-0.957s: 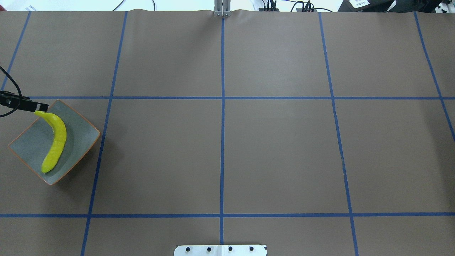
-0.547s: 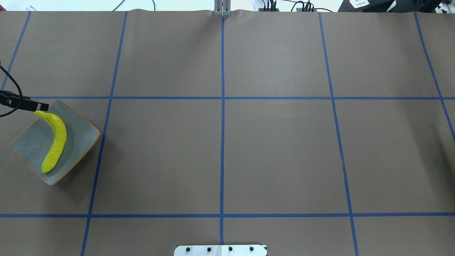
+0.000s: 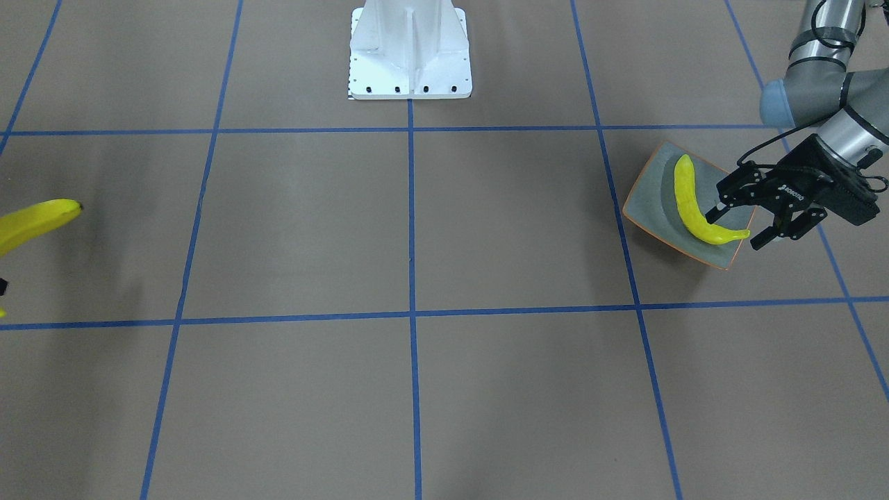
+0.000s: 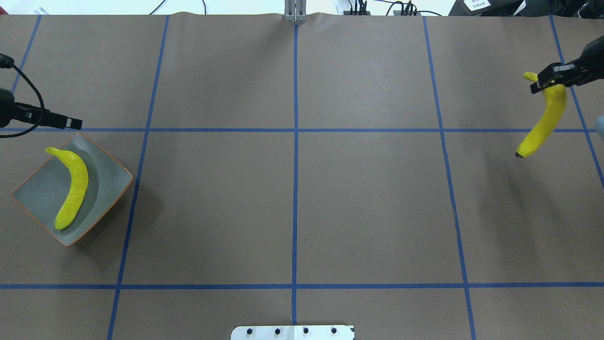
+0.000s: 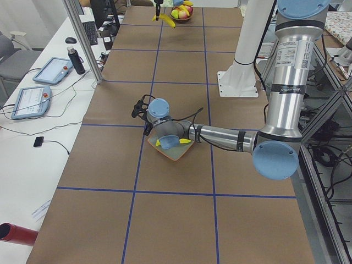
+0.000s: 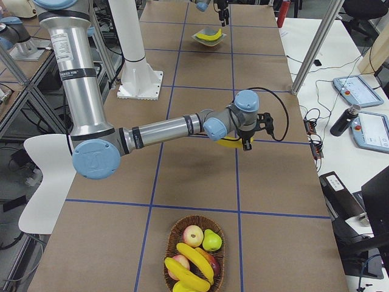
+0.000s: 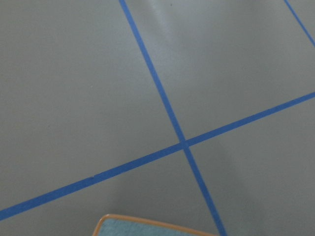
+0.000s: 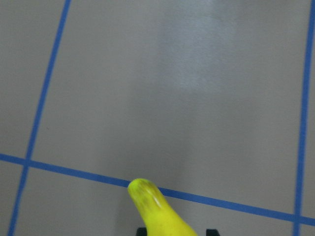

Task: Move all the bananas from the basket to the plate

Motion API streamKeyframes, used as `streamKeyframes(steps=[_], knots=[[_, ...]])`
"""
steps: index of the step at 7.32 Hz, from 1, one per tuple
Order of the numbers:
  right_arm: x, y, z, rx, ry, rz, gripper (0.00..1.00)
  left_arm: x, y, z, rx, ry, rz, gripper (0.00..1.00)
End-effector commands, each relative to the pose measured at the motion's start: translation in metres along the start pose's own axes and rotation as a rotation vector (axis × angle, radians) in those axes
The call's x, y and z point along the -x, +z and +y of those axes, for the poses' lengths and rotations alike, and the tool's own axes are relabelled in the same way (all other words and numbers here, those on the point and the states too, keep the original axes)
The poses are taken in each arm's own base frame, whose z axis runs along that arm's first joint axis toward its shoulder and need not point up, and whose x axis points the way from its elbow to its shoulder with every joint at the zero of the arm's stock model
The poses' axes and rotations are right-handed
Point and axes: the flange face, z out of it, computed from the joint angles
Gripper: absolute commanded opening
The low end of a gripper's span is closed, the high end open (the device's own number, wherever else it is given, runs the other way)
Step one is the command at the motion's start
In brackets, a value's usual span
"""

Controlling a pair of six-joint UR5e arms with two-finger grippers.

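Bananas (image 6: 196, 260) lie in the fruit basket (image 6: 172, 234) at the surface's (image 4: 368, 208) right end. One banana (image 4: 73, 186) rests across the plate (image 4: 33, 200) by the left edge, my left claw (image 3: 734, 223) spread wide above its far corner. My right claw (image 4: 542, 81) is clenched on another banana (image 4: 547, 118), held aloft near the right edge.

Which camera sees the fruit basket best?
The exterior right view: the wicker basket sits close, holding bananas, an apple and a pear. The exterior left view shows it tiny and far away; the other views miss it.
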Motion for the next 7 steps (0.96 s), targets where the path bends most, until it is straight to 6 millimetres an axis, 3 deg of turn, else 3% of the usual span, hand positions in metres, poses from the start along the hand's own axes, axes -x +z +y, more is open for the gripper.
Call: streamKeyframes(steps=[1, 2, 3, 4, 5, 7], knots=[[0.152, 0.044, 0.001, -0.07, 0.149, -0.103, 0.0, -0.048, 0.0, -0.045, -0.05, -0.089, 0.063, 0.99], [0.228, 0.068, 0.011, -0.092, 0.187, -0.127, 0.0, -0.074, -0.001, -0.062, -0.067, -0.103, 0.099, 0.99], [0.292, 0.073, 0.017, -0.121, 0.247, -0.171, 0.0, -0.1, -0.006, -0.074, -0.082, -0.086, 0.134, 0.99], [0.335, 0.074, 0.026, -0.126, 0.246, -0.205, 0.0, -0.135, 0.0, -0.078, -0.077, -0.041, 0.183, 0.99], [0.377, 0.074, 0.036, -0.121, 0.21, -0.243, 0.0, -0.17, 0.019, -0.079, -0.05, -0.003, 0.23, 0.99], [0.442, 0.07, 0.053, -0.149, 0.185, -0.293, 0.0, -0.204, 0.03, -0.074, -0.04, 0.049, 0.293, 0.99]])
